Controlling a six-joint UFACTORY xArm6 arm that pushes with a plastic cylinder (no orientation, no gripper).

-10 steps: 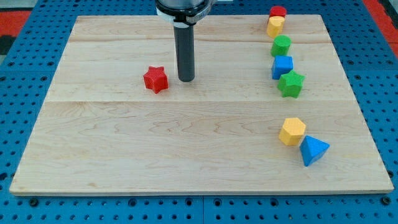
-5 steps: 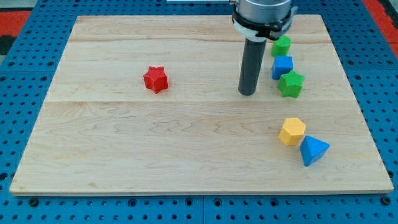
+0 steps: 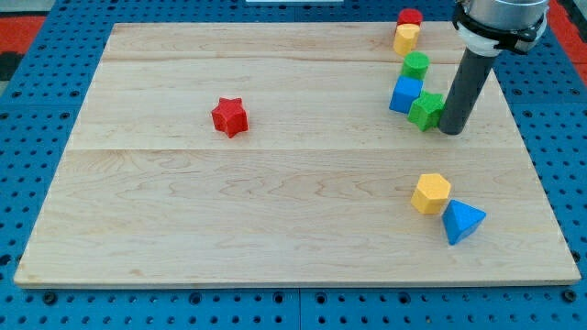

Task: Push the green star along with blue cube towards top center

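The green star [image 3: 426, 110] lies at the view's upper right on the wooden board, touching the blue cube [image 3: 404, 94] just up and left of it. My tip [image 3: 450, 131] stands right against the star's right side, slightly below it. The rod rises toward the view's top right corner.
A green cylinder [image 3: 415, 65] sits just above the blue cube. A yellow block [image 3: 406, 38] and a red block [image 3: 410, 16] lie at the top edge. A red star [image 3: 229, 117] is left of centre. A yellow hexagon [image 3: 431, 193] and blue pyramid [image 3: 462, 222] are at lower right.
My tip moved from the board's middle rightward, passed the star's left side, and now stands at its right. The green star and blue cube have shifted slightly left.
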